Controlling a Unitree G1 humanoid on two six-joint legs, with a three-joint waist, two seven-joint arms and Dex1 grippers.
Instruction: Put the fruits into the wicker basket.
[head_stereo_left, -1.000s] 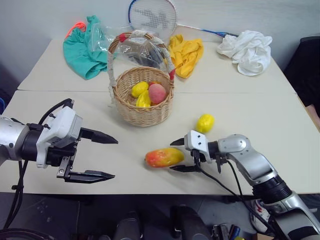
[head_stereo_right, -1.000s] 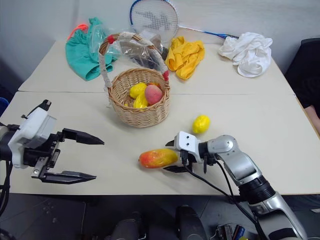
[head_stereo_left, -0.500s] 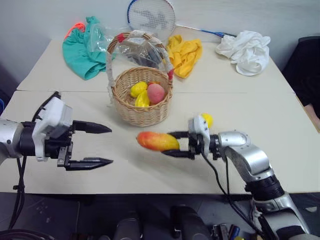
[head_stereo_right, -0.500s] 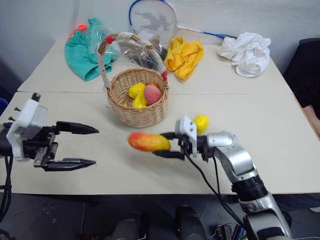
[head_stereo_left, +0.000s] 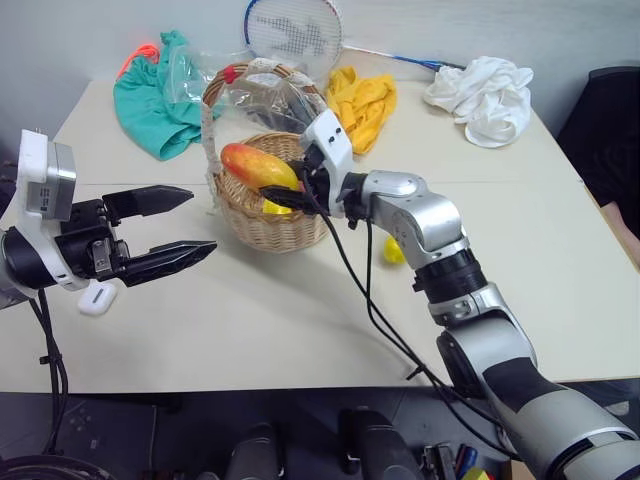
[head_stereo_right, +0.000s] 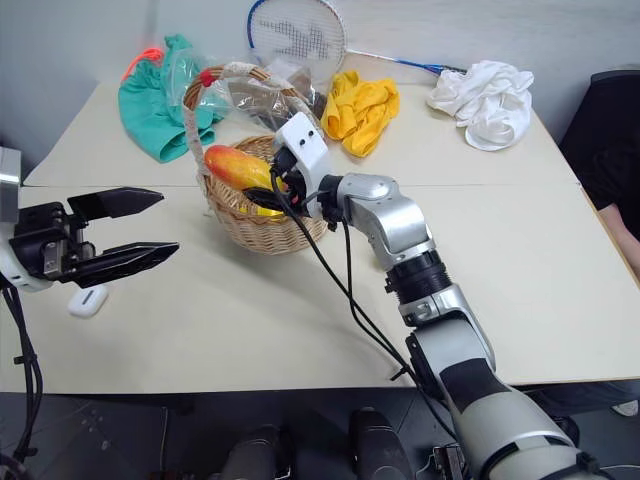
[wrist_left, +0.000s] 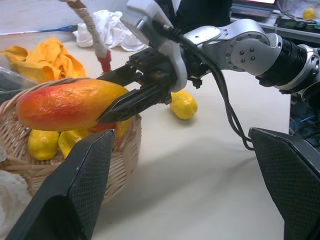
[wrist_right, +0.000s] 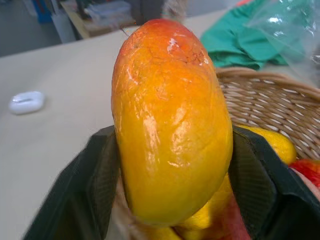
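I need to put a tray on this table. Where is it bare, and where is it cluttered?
Bare: the near table between the small white block and the lemon, and its right side below the white cloth. Crowded: the far edge, with green cloth, wicker basket, yellow cloth and racket.

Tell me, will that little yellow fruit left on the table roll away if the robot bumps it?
Probably a little. The yellow fruit looks rounded, so a nudge could roll it across the smooth table. Its bumpy skin and pointed end may stop it soon. It looks firm, not squishy.
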